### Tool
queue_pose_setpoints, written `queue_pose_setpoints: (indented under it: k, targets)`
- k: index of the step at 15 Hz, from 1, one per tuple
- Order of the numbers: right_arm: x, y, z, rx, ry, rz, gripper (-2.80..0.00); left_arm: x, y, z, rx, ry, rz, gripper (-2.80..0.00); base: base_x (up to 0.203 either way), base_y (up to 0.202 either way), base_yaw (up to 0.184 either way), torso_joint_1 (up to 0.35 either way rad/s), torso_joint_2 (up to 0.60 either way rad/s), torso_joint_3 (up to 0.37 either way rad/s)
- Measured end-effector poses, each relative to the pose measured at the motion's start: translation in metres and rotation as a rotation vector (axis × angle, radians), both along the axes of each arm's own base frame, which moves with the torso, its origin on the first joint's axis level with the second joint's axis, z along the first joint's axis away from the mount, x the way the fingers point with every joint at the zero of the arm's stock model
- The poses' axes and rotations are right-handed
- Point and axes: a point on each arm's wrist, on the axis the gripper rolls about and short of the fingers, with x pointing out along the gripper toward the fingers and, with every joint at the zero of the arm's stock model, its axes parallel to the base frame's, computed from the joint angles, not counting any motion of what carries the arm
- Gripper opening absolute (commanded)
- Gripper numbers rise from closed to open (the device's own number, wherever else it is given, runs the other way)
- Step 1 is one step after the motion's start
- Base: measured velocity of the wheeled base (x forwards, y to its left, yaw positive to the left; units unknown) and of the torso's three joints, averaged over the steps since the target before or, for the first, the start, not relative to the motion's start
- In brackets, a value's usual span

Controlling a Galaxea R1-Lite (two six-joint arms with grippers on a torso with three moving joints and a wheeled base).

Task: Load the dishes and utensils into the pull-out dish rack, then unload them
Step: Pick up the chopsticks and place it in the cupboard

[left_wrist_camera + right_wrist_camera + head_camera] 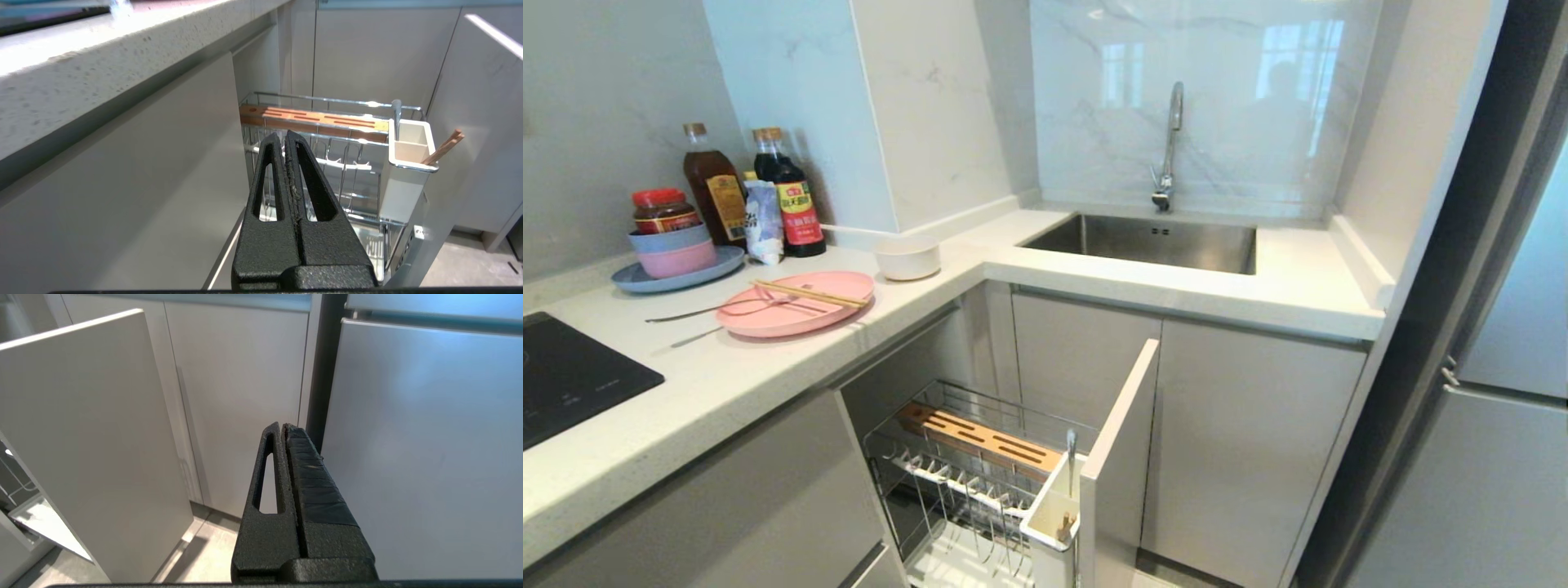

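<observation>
The pink plate [796,314] lies on the counter with the light wooden chopsticks [809,294] across it and the silver fork [711,309] resting on its left rim. Behind it stands the cream bowl [907,260]. The pull-out dish rack [968,478] is drawn out below the counter, with its wooden strip [980,438], white caddy [1054,510] and grey front [1123,441]. Brown sticks [445,147] lean in the caddy [408,171]. My left gripper [284,136] is shut and empty before the rack [327,163]. My right gripper [282,426] is shut and empty, facing cabinet doors. Neither shows in the head view.
A blue plate with stacked bowls [678,261], a jar [662,211] and sauce bottles [788,196] stand at the counter's back left. A black hob [564,376] lies at the left, and the steel sink [1152,241] with its tap [1170,147] at the back. A fridge [1486,425] stands at the right.
</observation>
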Motion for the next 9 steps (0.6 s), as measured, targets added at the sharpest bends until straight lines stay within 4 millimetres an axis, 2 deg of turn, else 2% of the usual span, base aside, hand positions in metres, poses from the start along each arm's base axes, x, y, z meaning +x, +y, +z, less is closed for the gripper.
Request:
queue_pose_setpoints:
  k: [9]
  targets:
    - [0.0,0.0,0.0,0.0,0.0,0.0,-2.8,0.0001,-0.0001,-0.0004,0.011,0.001,-0.003,-2.8,0.0,0.0,0.0,0.002,0.0,-0.198]
